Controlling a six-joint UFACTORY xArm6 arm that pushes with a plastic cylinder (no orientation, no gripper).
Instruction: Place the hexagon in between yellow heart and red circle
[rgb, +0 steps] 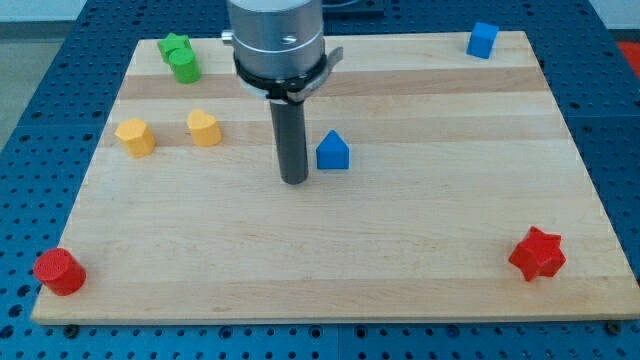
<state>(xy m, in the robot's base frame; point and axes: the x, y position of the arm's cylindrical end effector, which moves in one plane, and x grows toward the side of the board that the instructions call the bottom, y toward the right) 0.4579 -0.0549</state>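
The yellow hexagon (135, 137) sits at the view's left, with the yellow heart (204, 128) just to its right. The red circle (59, 271) stands at the board's bottom left corner. My tip (294, 179) is on the board near the middle, right of the heart and just left of a blue house-shaped block (333, 151), a small gap apart from it.
A green cylinder (184, 66) and a green star-like block (174, 46) stand together at the top left. A blue cube (483, 39) is at the top right. A red star (537, 254) is at the bottom right. The wooden board (400, 250) ends in blue pegboard.
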